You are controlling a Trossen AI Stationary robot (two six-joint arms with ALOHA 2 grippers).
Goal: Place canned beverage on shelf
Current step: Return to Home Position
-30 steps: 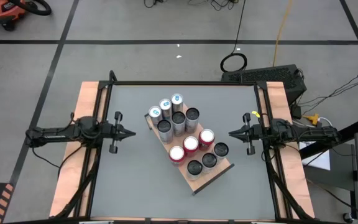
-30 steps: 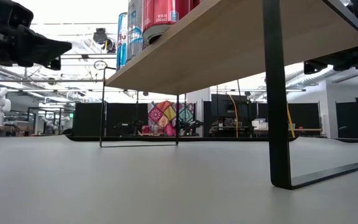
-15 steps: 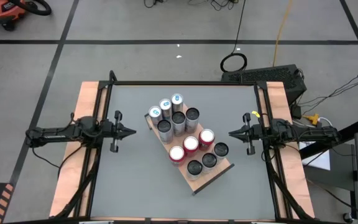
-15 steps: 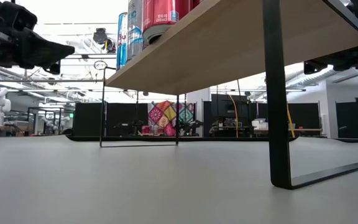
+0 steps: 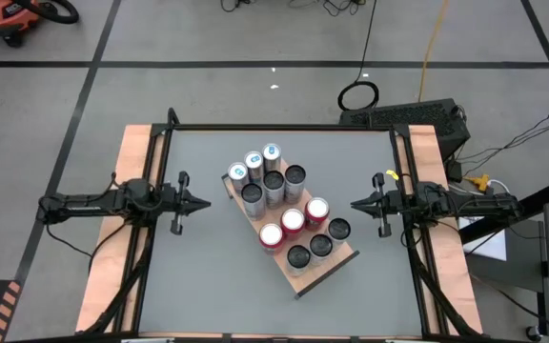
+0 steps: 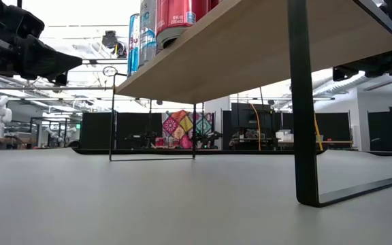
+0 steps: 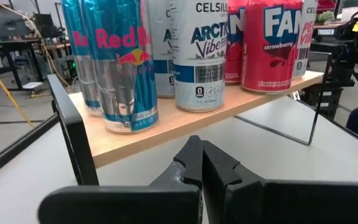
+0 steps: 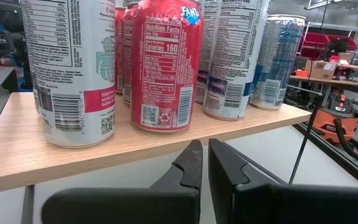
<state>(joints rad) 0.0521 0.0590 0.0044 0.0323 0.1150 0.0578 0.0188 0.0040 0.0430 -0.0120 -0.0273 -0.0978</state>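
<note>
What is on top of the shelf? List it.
On the shelf: three blue-topped cans, three red cans, six dark-topped cans. The board under them is only partly covered.

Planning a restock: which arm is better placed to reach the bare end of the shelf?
Probably the right. The shelf leaves bare wood at its end nearer the right gripper; the left gripper sits across the cans from it. Both grippers are shut and empty.
</note>
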